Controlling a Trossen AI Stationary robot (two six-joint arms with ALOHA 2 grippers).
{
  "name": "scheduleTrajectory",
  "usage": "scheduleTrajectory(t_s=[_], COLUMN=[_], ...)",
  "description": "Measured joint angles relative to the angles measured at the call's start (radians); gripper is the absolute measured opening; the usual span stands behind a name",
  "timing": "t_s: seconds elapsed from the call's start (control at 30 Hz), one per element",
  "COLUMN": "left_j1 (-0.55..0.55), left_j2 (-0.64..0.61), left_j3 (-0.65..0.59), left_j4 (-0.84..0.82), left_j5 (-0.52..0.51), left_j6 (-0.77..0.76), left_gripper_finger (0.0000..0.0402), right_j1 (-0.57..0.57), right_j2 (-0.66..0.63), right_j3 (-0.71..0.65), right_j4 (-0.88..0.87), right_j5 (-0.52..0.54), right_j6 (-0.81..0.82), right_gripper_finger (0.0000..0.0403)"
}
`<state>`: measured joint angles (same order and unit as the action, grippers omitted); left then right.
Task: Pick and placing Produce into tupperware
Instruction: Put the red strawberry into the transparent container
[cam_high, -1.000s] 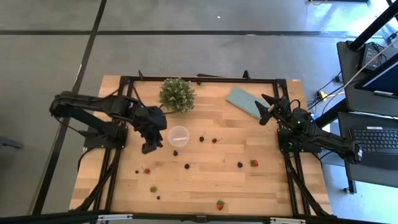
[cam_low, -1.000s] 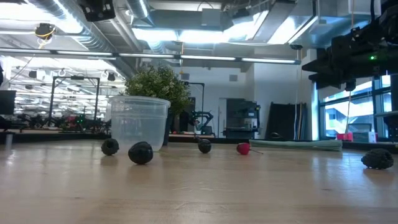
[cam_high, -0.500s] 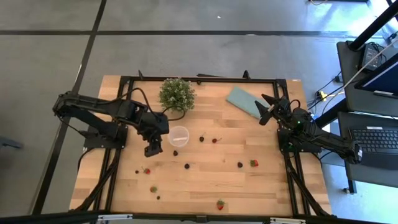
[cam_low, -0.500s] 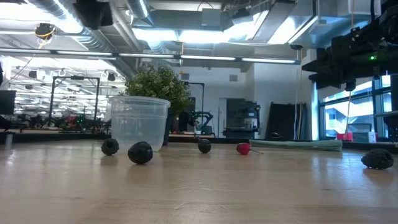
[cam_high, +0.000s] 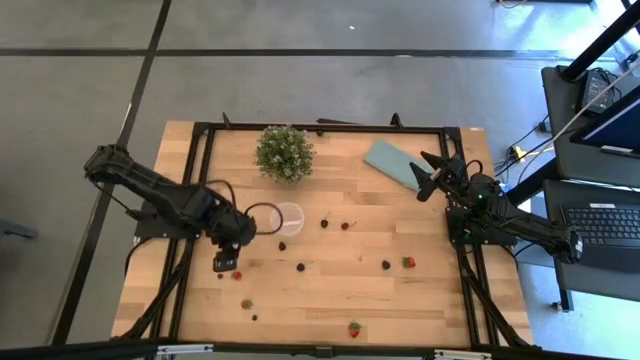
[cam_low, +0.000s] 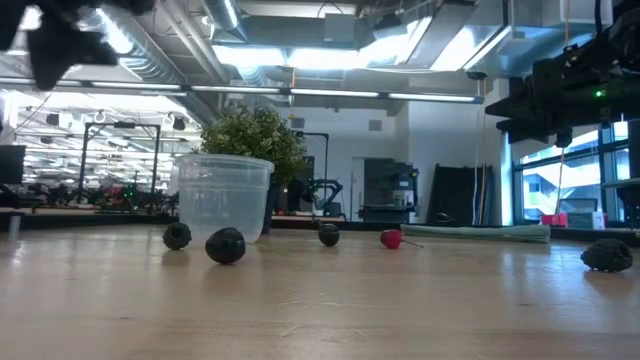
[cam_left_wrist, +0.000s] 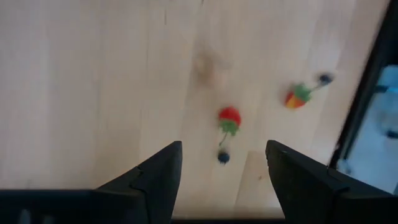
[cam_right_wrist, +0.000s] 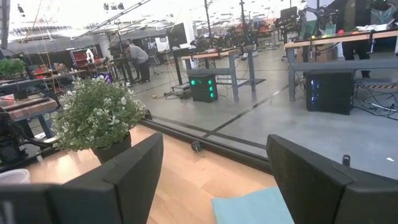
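Observation:
The tupperware (cam_high: 288, 217), a small clear round cup, stands upright on the wooden table (cam_high: 330, 295) in front of the potted plant. The produce lies scattered on the tabletop: dark berries (cam_high: 300, 267) and red strawberries (cam_high: 408, 262). My left gripper (cam_high: 226, 263) hangs open to the left of and nearer than the cup, pointing down. In the left wrist view, two strawberries (cam_left_wrist: 229, 116) and two dark berries (cam_left_wrist: 223, 157) lie on the wood below the open left gripper (cam_left_wrist: 224, 147), untouched. My right gripper (cam_high: 432, 170) waits open at the table's right edge.
A bushy potted plant (cam_high: 285, 152) stands at the far edge, and a flat teal cloth (cam_high: 392, 162) lies at the far right. A black frame (cam_high: 205, 180) runs around the tabletop. More berries lie near the front edge (cam_high: 354, 328) and beside the cup (cam_low: 226, 245).
My left gripper has moved from beside the tupperware toward the table's near left, sinking lower and tipping to point more steeply down. It now hangs over the strawberries on the left. No berry has moved.

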<state>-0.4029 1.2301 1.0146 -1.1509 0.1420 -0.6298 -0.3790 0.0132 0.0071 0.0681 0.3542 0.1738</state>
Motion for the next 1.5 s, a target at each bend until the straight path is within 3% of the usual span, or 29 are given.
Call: scheduleTrajectory(t_s=[0.43, 1.1, 1.5], left_j1=[-0.1, -0.131, -0.131], left_j2=[0.0, 0.0, 0.0], left_j3=[-0.186, -0.366, -0.41], left_j4=[0.19, 0.468, 0.473], left_j5=[0.011, 0.033, 0.08], left_j6=[-0.18, -0.26, -0.307], left_gripper_finger=[0.0219, 0.0202, 0.0188], right_j1=[0.0, 0.0, 0.0], right_j2=[0.0, 0.0, 0.0], right_j3=[0.0, 0.0, 0.0], right_j4=[0.0, 0.001, 0.001], right_j5=[0.0, 0.0, 0.0], right_j6=[-0.002, 0.0, -0.026], right_gripper_finger=[0.0288, 0.0288, 0.0288])
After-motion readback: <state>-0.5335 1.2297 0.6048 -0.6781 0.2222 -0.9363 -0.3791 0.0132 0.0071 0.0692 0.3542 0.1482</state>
